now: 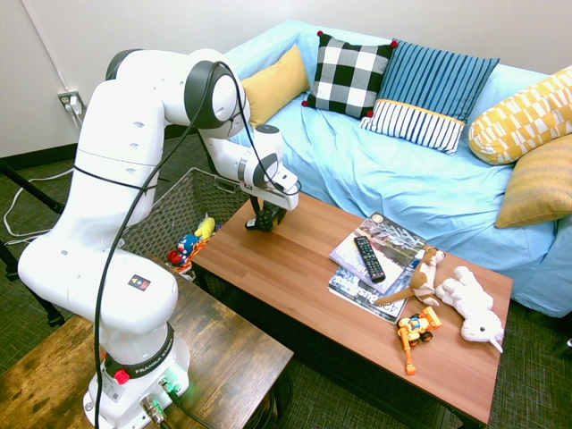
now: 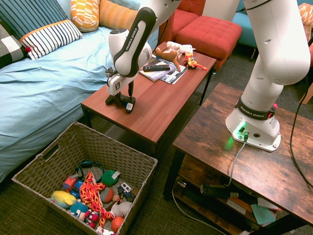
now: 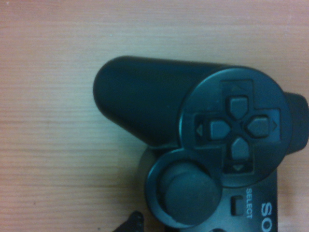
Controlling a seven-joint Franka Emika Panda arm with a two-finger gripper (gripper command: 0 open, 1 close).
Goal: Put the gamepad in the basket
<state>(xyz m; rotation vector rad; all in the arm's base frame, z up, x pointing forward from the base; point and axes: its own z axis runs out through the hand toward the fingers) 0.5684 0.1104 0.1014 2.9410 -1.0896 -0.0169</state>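
Open gripper (image 2: 121, 98) over gamepad (image 2: 123, 102) on table (image 2: 161, 105), above basket (image 2: 142, 164).

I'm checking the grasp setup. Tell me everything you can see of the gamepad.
The gamepad is small, black and looks like plastic. The wrist view shows a rounded handle horn, a four-way direction pad, a thumbstick and a SELECT label. It lies face up on the reddish wooden coffee table, near the end closest to the basket. The open gripper points down right over it; contact cannot be told.

Bare red-brown wooden tabletop (image 2: 156, 105) surrounds the small black plastic gamepad (image 2: 122, 101), while the slim black remote (image 2: 156, 67) on magazines (image 2: 166, 73) lies well apart.
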